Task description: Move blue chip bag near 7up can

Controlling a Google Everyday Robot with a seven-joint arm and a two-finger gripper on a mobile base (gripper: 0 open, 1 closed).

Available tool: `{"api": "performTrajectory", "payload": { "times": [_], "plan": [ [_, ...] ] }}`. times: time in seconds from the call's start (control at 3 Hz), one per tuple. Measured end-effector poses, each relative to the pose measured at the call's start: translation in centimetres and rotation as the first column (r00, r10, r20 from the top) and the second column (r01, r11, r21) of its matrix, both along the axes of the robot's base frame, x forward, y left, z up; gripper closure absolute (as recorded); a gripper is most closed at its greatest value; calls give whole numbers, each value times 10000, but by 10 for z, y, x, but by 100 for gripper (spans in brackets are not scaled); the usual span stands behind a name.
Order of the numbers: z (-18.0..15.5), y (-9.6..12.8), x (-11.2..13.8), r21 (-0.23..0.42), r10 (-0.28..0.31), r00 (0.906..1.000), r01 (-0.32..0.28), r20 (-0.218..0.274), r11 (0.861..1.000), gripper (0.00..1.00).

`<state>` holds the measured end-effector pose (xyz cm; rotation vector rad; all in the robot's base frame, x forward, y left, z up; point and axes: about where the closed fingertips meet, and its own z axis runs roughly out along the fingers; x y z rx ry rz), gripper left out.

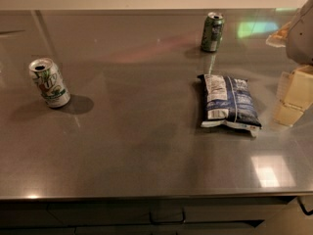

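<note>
The blue chip bag [229,102] lies flat on the table, right of the middle of the frame, with its white label side up. Nothing holds it. The gripper [295,96] is at the right edge of the frame, just beside the bag, and it does not touch it; it is wide open. The 7up can [49,82] stands up at the left of the frame, well apart from the bag. So I think the job is just at its start: the bag is not yet picked up, and the grab comes first. The next move calls for the gripper to go left over the bag, come down and pinch it softly, because the bag looks puffy and crinkly and may slip. Then the bag has to go a long way left and be set down near the can without knocking it over. A darker green can [212,32] stands at the top of the frame, above the bag, and is not in the way. The grey table [146,151] has nothing on it between the bag and the 7up can, so there is lots of room. The front edge runs along the bottom of the frame, well below the bag, and the back edge meets the wall at the top
</note>
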<state>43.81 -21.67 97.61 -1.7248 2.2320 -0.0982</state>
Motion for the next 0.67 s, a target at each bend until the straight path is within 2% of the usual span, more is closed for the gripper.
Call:
{"api": "performTrajectory", "payload": {
  "times": [0.33, 0.67],
  "plan": [
    [0, 0, 0, 0, 0, 10000, 0, 2, 10000, 0],
    [-4, 2, 11, 171, -358, 9993, 357, 98, 9992, 0]
  ]
}}
